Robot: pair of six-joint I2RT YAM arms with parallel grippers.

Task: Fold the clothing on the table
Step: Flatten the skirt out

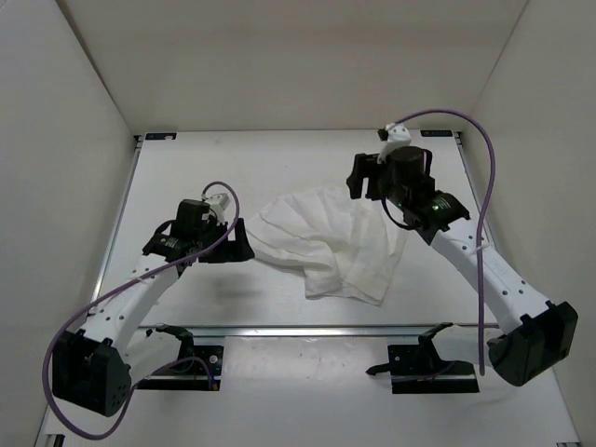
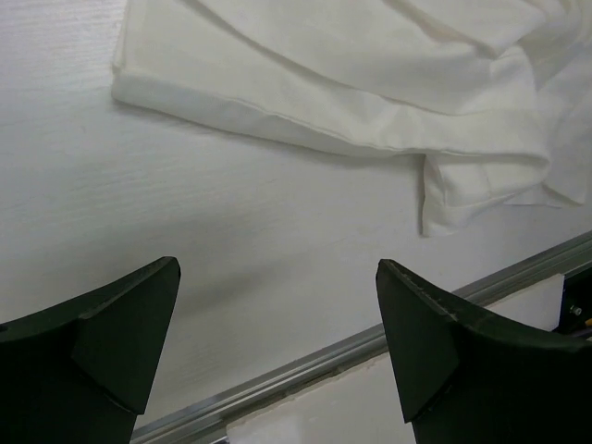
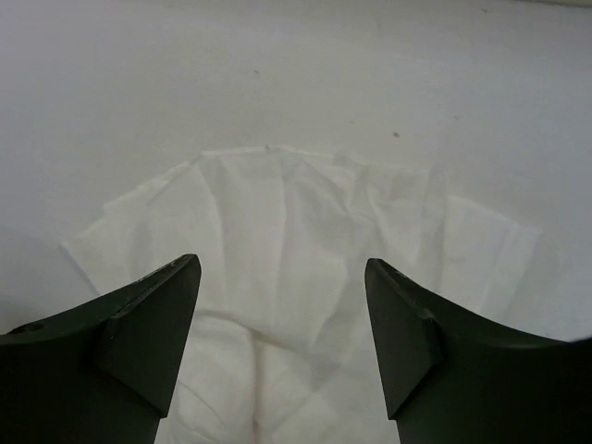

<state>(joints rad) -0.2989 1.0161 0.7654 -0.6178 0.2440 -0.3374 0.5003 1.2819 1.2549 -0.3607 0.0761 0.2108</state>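
White on white: the clothing (image 1: 326,242), a thin, soft garment creased in long pleat-like lines, lies rumpled near the middle of the matte table (image 1: 279,158), with one lobe folded toward the near side. We see it flanked by both arms. The left gripper (image 1: 237,244) hangs just beside the garment's left edge, its dark fingers (image 2: 120,333) spread wide over bare tabletop and holding nothing. From that wrist, a hemmed edge of the cloth (image 2: 351,74) runs across the top of the view, and a thin metal rail (image 2: 370,342) crosses below. The right gripper (image 1: 363,179) sits above the garment's far right corner, likewise spread and empty. Its wrist camera looks down on the fanned fabric (image 3: 305,231) between the two fingers (image 3: 139,333); whether they touch the cloth we cannot tell from this angle. Purple cables (image 1: 484,186) loop over each white arm. Plain white walls (image 1: 307,65) box in the table on three sides. Two black fixtures (image 1: 419,358), perhaps mounts, sit by the near rail (image 1: 307,328), well clear of the garment.
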